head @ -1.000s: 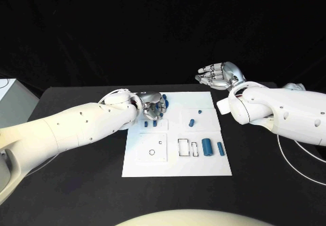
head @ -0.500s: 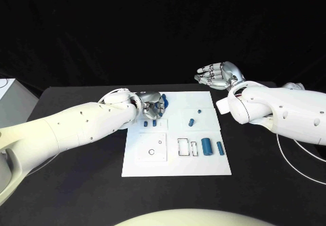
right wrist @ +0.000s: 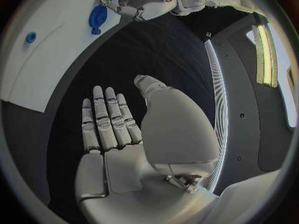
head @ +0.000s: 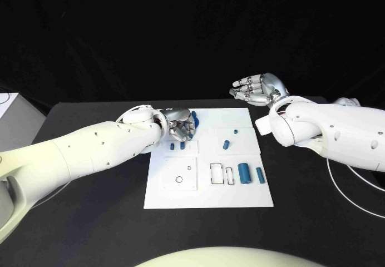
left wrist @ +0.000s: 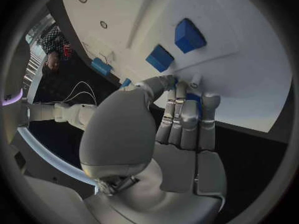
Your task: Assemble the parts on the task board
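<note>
Item one: you are looking at the black table, taking up the lower half of the head view. Item two: the task board is lying at frame centre, white, looking wider than tall in the picture. Item three: your left hand is hovering over the board's upper left corner, fingers curling round a blue part; a blue tip is poking out above them. Item four: your right hand is hanging raised at upper right, off the board, fingers straight and side by side, holding nothing. Item five: loose parts are sitting on the board — a fat cylinder at centre right and two small upright pieces just below your left hand.
</note>
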Controlling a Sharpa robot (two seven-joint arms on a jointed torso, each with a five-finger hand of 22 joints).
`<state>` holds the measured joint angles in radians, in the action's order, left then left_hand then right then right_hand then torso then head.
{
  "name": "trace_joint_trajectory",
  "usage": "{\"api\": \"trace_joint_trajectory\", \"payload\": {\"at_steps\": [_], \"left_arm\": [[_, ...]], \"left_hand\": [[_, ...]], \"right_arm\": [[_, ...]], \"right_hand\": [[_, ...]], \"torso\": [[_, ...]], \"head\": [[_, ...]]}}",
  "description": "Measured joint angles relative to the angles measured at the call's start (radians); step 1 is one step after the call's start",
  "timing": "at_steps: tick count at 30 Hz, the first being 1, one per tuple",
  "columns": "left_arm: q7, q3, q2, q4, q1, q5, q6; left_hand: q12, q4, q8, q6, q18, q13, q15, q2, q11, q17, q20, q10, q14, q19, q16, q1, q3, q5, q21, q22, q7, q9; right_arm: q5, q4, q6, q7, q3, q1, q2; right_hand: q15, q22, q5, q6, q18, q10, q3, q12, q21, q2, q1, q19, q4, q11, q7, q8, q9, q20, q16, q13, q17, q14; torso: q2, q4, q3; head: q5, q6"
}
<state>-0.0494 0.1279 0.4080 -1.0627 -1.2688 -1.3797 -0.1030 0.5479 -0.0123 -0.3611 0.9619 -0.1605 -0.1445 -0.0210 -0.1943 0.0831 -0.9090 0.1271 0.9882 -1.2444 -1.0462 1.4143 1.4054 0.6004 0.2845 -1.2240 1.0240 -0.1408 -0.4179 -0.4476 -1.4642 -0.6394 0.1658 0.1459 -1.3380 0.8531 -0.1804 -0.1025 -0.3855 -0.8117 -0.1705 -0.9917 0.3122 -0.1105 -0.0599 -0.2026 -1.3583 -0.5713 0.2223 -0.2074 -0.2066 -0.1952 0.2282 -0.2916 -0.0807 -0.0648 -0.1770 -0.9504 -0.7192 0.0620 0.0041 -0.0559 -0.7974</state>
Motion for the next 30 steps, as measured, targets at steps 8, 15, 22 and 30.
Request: {"api": "trace_joint_trajectory", "payload": {"at_steps": [8,15,22,30], "left_arm": [[-0.011,-0.001,0.023,-0.014,0.005,0.019,-0.028],[-0.015,-0.036,0.081,-0.073,0.006,0.055,-0.044],[-0.013,-0.061,0.148,-0.131,0.004,0.094,-0.043],[-0.003,-0.065,0.179,-0.142,0.005,0.117,-0.026]], "left_hand": [[-0.021,0.003,0.006,0.008,0.000,0.005,0.005,0.000,-0.005,-0.009,-0.002,0.017,-0.008,-0.012,0.002,-0.002,0.001,0.000,-0.003,0.010,-0.003,-0.002],[-0.028,0.006,0.011,0.008,0.000,0.006,0.005,0.000,-0.001,-0.008,-0.002,0.020,-0.008,-0.012,0.002,-0.002,-0.002,0.000,-0.003,0.010,-0.003,-0.008],[-0.034,0.006,0.011,0.008,0.000,0.008,0.005,0.000,0.003,-0.007,-0.002,0.024,-0.008,-0.012,0.002,-0.002,-0.002,0.000,-0.003,0.009,-0.003,-0.008],[-0.043,0.008,0.017,0.008,0.000,0.009,0.005,-0.005,0.003,-0.003,-0.002,0.024,-0.008,-0.012,0.002,-0.008,-0.005,0.000,-0.003,0.006,-0.004,-0.008]], "right_arm": [[-0.001,0.000,0.001,-0.003,0.000,0.000,0.000],[-0.001,0.002,0.003,-0.007,0.000,0.000,0.003],[-0.002,0.002,0.004,-0.010,0.000,0.000,0.009],[-0.003,0.003,0.006,-0.014,0.000,0.000,0.009]], "right_hand": [[0.000,0.000,0.000,-0.002,0.000,0.000,0.000,0.000,0.000,0.000,0.000,0.000,0.000,0.000,-0.002,0.000,-0.001,0.000,0.000,0.000,0.000,0.000],[0.000,0.000,0.000,-0.004,0.000,0.000,0.000,0.000,0.000,0.000,0.000,0.000,0.000,0.000,-0.004,0.000,-0.001,0.000,0.000,0.000,0.000,0.000],[0.000,0.000,0.000,-0.004,0.000,0.000,0.000,0.000,0.000,0.000,0.000,0.000,0.000,0.000,-0.004,0.000,-0.001,0.000,0.000,0.000,0.000,0.000],[0.000,0.002,0.000,-0.004,0.000,-0.004,0.000,0.000,0.000,0.000,0.000,0.000,0.000,-0.004,-0.004,0.000,-0.001,0.000,0.000,0.000,0.001,-0.007]], "torso": [[0.000,-0.0007,0.0000],[0.001,-0.0004,-0.0004],[0.004,0.0035,-0.0002],[0.005,0.0079,-0.0006]], "head": [[0.000,0.003],[-0.003,0.006],[-0.004,0.005],[-0.004,0.003]]}}
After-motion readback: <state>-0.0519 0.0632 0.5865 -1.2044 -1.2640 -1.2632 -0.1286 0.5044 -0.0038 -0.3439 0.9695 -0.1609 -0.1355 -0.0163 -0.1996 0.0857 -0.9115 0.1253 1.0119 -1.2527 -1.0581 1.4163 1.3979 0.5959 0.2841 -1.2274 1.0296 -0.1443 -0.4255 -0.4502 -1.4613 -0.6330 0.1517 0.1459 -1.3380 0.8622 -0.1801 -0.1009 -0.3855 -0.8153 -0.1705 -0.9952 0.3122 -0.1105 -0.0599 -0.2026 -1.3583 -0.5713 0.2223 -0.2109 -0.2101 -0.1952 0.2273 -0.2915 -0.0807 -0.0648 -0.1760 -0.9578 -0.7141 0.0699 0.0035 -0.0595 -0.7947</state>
